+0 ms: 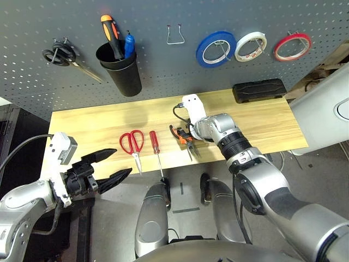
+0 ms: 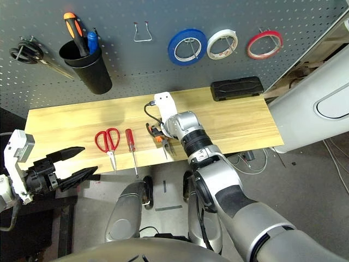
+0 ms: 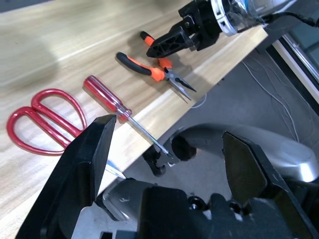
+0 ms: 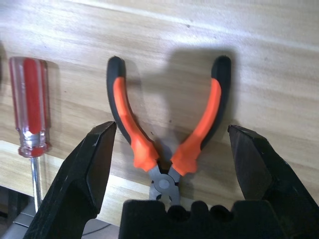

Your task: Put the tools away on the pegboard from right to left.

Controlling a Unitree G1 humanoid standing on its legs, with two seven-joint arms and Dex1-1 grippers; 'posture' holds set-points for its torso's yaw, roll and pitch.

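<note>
Three tools lie near the desk's (image 1: 87, 123) front edge: red scissors (image 1: 133, 143) leftmost, red screwdriver (image 1: 156, 147) beside them, then orange-and-black pliers (image 4: 164, 129) on the right. Right hand (image 4: 167, 149) hangs just over the pliers, fingers spread wide on either side of the handles, not touching, grasping nothing. Left hand (image 1: 109, 166) sits off the desk's front left corner, fingers spread too, empty. Red tape ring (image 1: 292, 46) hangs on the pegboard (image 1: 163, 65) at far right (next to white tape (image 1: 251, 46) and blue tape (image 1: 216, 48)).
</note>
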